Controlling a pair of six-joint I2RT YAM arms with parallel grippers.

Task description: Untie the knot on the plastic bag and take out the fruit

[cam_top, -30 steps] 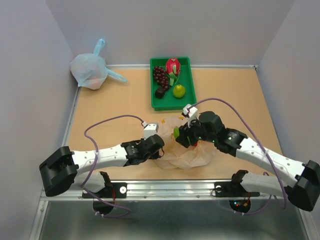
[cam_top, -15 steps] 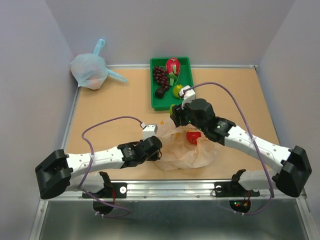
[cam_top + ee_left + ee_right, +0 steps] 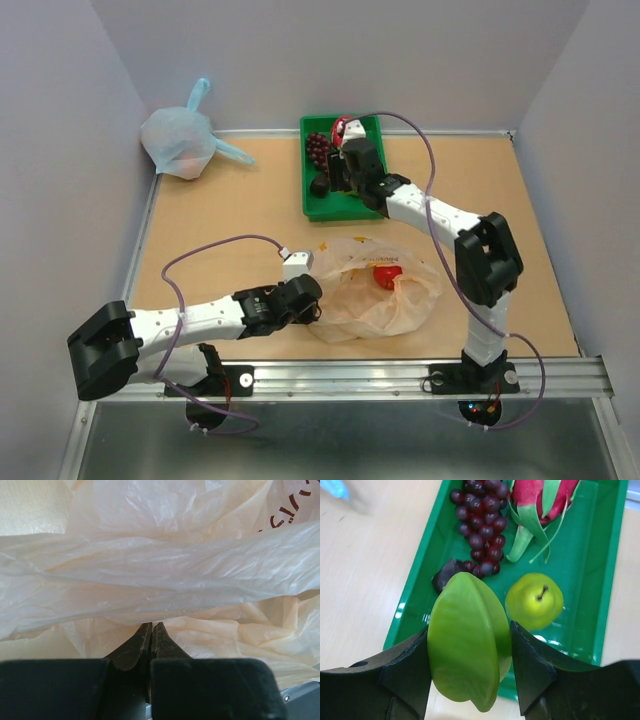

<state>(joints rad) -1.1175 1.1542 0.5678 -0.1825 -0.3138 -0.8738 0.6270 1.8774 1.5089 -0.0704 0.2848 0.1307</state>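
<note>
Folds of plastic bag (image 3: pixel 160 565) pinched in left claw (image 3: pixel 151 627); green fruit (image 3: pixel 467 640) clamped in right claw (image 3: pixel 470 635), masking tray (image 3: pixel 602 580) rim.

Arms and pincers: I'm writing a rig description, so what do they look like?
The left arm and right arm have white links and black joints. A purple cable loops along each. The left pincer and right pincer have matte black, tapering fingers.
</note>
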